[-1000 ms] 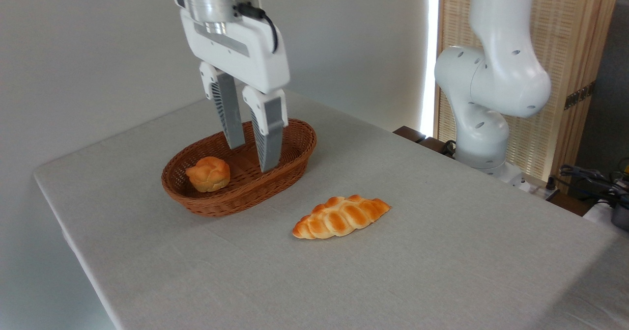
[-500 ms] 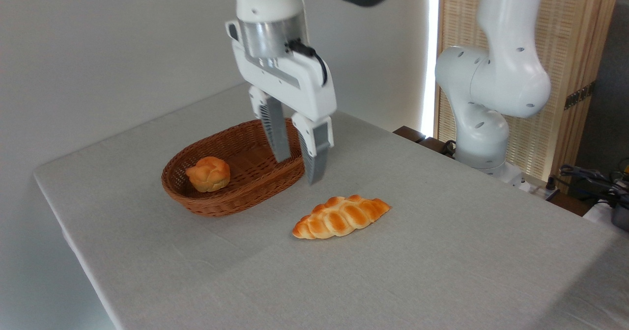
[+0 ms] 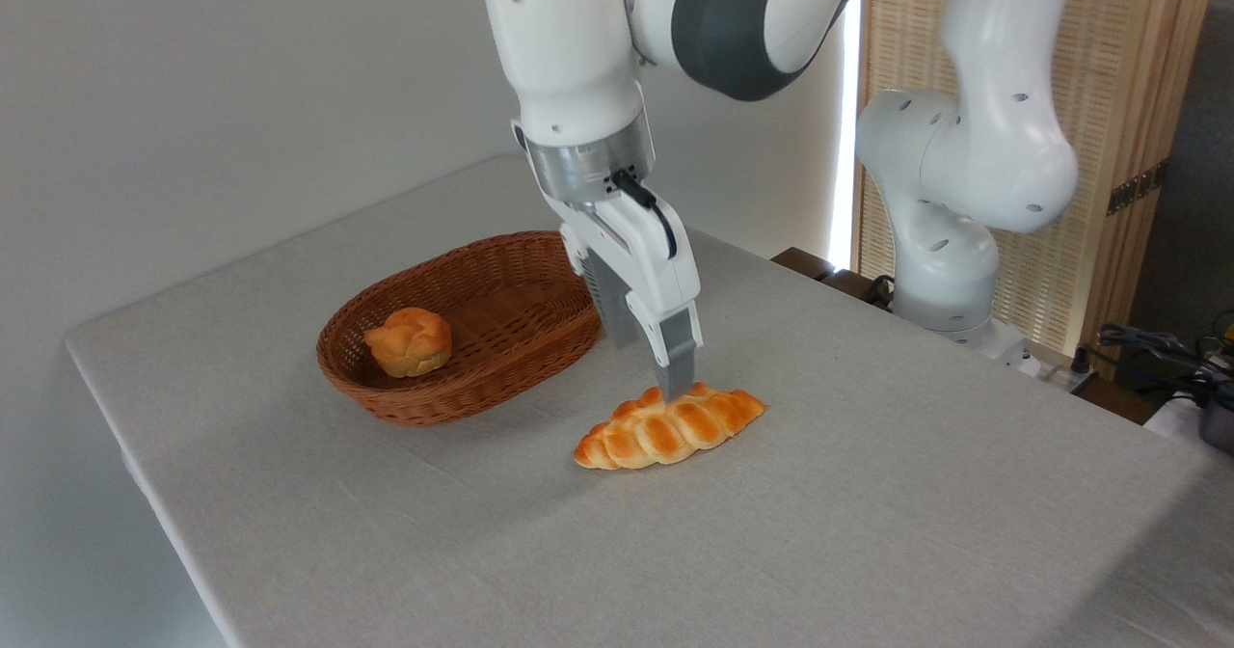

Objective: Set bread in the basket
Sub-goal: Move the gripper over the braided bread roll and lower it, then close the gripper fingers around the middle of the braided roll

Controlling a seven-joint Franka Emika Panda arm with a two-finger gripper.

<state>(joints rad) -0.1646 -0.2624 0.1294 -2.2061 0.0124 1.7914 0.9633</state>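
The long braided golden-orange loaf with pointed ends [image 3: 670, 424] lies flat on the grey cloth-covered tabletop [image 3: 868, 494], out in the open near the middle. Its long axis runs on a slant: one tip points toward the near left, the other toward the far right, sitting a little higher in the view.

Right above the loaf's far edge hangs the white and grey two-finger pincer [image 3: 665, 373], pointing steeply down. The front grey finger [image 3: 679, 357] ends just at the loaf's upper rim in the view; whether it actually touches I cannot tell. The second finger sits behind the first, partly hidden, with a narrow gap showing between the two, so the pincer stands parted and nothing is held between the fingers. The loaf lies mostly in front of and below the fingertips, not between them.

Further back and to the left sits the oval brown woven wicker basket with low sides [image 3: 453, 392], near the loaf but not touching it. A small round knotted orange bun [image 3: 409, 340] rests in its left end; the right part of the basket floor is bare. Beyond, at the far right, stands the white robot arm base [image 3: 950, 243] before a pale slatted wooden screen [image 3: 1109, 98].
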